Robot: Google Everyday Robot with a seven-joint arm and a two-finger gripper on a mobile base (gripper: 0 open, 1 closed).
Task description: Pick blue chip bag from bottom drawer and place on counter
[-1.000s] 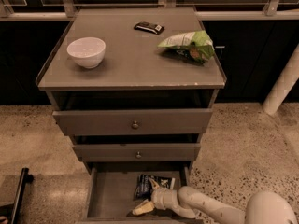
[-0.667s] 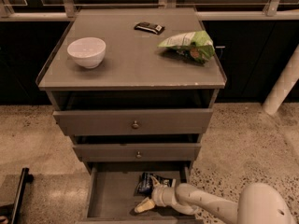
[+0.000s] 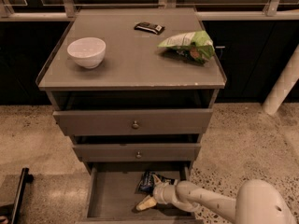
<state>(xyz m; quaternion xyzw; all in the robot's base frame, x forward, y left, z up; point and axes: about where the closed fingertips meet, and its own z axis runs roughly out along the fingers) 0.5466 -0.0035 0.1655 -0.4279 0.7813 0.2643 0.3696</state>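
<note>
The blue chip bag (image 3: 148, 181) lies crinkled on the floor of the open bottom drawer (image 3: 110, 197), towards its back right. My gripper (image 3: 145, 203) is down inside this drawer, just in front of the bag and close to it. My pale arm (image 3: 210, 203) reaches in from the lower right and covers part of the bag's right side. The counter (image 3: 131, 66) is the grey top of the cabinet above.
On the counter stand a white bowl (image 3: 87, 52) at the left, a green-and-white chip bag (image 3: 189, 45) at the right and a small black bar wrapper (image 3: 149, 28) at the back. Two knobbed drawers (image 3: 134, 123) jut out above the bottom drawer. A white post (image 3: 282, 87) stands at the right.
My gripper has shifted slightly back and to the right, closer to the blue chip bag. The bag has shifted slightly the same way; the counter objects have not moved.
</note>
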